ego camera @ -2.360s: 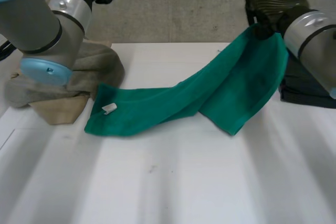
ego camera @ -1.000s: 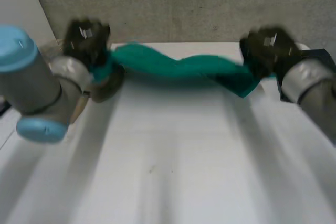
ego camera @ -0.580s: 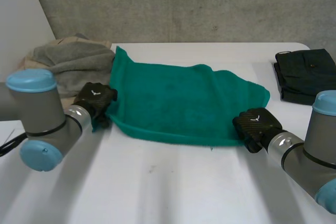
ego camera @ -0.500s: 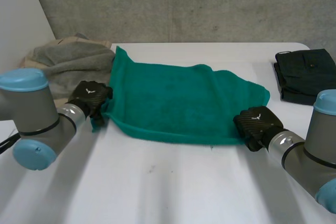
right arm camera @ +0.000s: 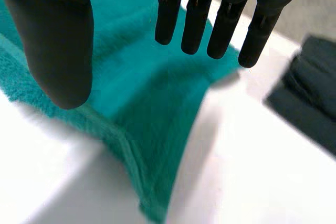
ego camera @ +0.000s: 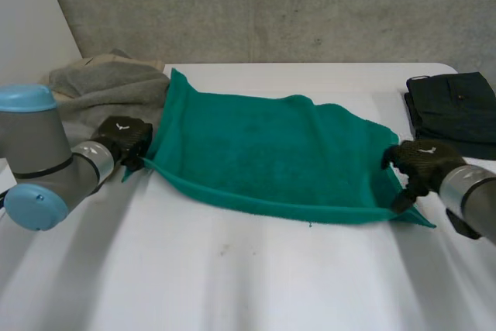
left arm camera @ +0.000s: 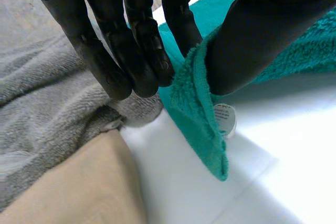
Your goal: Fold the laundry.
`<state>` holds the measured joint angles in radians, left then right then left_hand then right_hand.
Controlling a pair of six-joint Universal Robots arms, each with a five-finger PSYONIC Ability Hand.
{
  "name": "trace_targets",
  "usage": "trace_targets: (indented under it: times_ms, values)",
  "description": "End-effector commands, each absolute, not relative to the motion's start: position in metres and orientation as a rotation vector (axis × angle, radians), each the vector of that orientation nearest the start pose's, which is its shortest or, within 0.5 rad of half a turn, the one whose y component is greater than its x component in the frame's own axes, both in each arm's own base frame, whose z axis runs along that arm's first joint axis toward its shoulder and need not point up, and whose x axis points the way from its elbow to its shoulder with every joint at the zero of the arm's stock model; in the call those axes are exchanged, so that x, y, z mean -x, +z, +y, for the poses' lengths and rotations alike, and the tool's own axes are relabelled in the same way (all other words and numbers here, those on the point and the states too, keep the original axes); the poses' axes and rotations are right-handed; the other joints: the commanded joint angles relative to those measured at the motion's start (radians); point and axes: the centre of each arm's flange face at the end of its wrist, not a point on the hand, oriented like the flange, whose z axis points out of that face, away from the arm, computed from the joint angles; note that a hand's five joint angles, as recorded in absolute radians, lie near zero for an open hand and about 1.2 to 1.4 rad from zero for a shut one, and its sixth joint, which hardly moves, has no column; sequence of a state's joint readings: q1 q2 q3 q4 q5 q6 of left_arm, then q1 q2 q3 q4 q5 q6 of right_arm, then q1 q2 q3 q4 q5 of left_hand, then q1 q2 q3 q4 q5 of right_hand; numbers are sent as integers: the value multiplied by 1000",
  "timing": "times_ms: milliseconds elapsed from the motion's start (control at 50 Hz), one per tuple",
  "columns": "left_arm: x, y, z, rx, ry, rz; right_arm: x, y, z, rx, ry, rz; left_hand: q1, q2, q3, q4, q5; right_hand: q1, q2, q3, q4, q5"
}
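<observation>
A green towel (ego camera: 263, 153) lies spread flat across the middle of the white table (ego camera: 256, 277). My left hand (ego camera: 124, 139) is at its near left corner. In the left wrist view the fingers (left arm camera: 131, 51) and thumb pinch the towel's edge (left arm camera: 197, 87), and a small white label (left arm camera: 224, 116) hangs beside the thumb. My right hand (ego camera: 418, 162) hovers over the near right corner. In the right wrist view its fingers (right arm camera: 210, 14) are straight and apart from the thumb, with the towel (right arm camera: 136, 103) lying loose on the table under them.
A heap of grey and beige cloths (ego camera: 101, 87) sits at the back left, right beside my left hand; the grey one (left arm camera: 47, 108) lies over the beige one (left arm camera: 68, 182). A folded dark garment (ego camera: 453, 110) lies at the right edge, beyond my right hand (right arm camera: 315, 93).
The towel was swung out and laid flat. My right hand has let go of the near right corner, opened and moved right. The left hand drew its corner slightly left.
</observation>
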<state>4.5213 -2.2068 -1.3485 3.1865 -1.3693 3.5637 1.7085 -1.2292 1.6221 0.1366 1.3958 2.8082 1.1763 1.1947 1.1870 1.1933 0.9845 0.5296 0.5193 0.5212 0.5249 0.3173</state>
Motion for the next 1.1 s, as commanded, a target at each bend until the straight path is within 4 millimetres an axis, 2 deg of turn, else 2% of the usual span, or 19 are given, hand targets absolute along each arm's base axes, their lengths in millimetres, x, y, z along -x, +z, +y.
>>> trace_targets:
  times_ms: [20,220,280,340,440,520,540,600,620,700,760,820,900,960,980,1000,1060,1080,1100]
  values:
    - [217,158,-358,-946,-1856,2393,-177,165,-289,673,-1364,2648,220,202,209,203,237,29,40,38,34,67]
    - [216,163,-359,-932,-1872,2386,-184,138,-281,786,-1330,2581,220,202,209,203,237,111,122,120,116,149]
    - [216,163,-359,-937,-1870,2389,-184,133,-281,787,-1361,2568,220,202,209,203,237,349,359,357,353,387]
    - [217,163,-356,-951,-1861,2392,-186,128,-287,815,-1445,2541,220,202,209,203,237,841,851,850,846,879]
    - [214,164,-343,-1004,-1780,2409,-181,130,-292,926,-1513,2558,220,202,209,203,237,867,877,875,871,904]
    - [209,168,-311,-1166,-1586,2410,-174,150,-271,1194,-1400,2575,220,202,209,203,237,867,877,875,871,904]
    - [207,171,-291,-1269,-1480,2394,-167,160,-261,1321,-1323,2586,220,202,209,203,237,867,877,875,871,904]
    - [200,176,-262,-1426,-1316,2359,-152,171,-245,1495,-1133,2610,220,202,209,203,237,867,877,875,871,904]
    - [196,178,-245,-1519,-1218,2344,-144,176,-235,1596,-985,2607,220,202,209,203,237,867,877,875,871,904]
    - [184,179,-219,-1680,-1046,2326,-135,186,-218,1760,-739,2530,220,202,209,203,237,867,877,875,871,904]
    - [187,176,-214,-1774,-1016,2290,-136,188,-225,1753,-817,2552,220,202,209,203,237,867,877,875,871,904]
    - [196,176,-218,-1808,-1055,2240,-141,190,-234,1725,-925,2570,220,202,209,203,237,867,877,875,871,904]
    - [215,187,-251,-1735,-1235,2119,-152,190,-261,1669,-1114,2571,220,202,209,203,237,867,877,875,871,904]
    - [232,214,-291,-1600,-1462,1968,-168,205,-290,1649,-1372,2544,220,202,209,203,237,867,877,875,871,904]
    - [237,224,-302,-1557,-1527,1920,-172,212,-299,1632,-1462,2534,220,202,209,203,237,867,877,875,871,904]
    - [245,250,-323,-1457,-1666,1816,-178,231,-317,1568,-1676,2509,220,202,209,203,237,867,877,875,871,904]
    - [256,298,-347,-1280,-1888,1652,-185,270,-344,1399,-2040,2421,220,202,209,203,237,867,877,875,871,904]
    - [260,332,-359,-1144,-2044,1543,-189,297,-358,1252,-2269,2322,220,202,209,203,237,867,877,875,871,904]
    - [261,350,-363,-1070,-2125,1487,-190,312,-364,1174,-2377,2259,220,202,209,203,237,867,877,875,871,904]
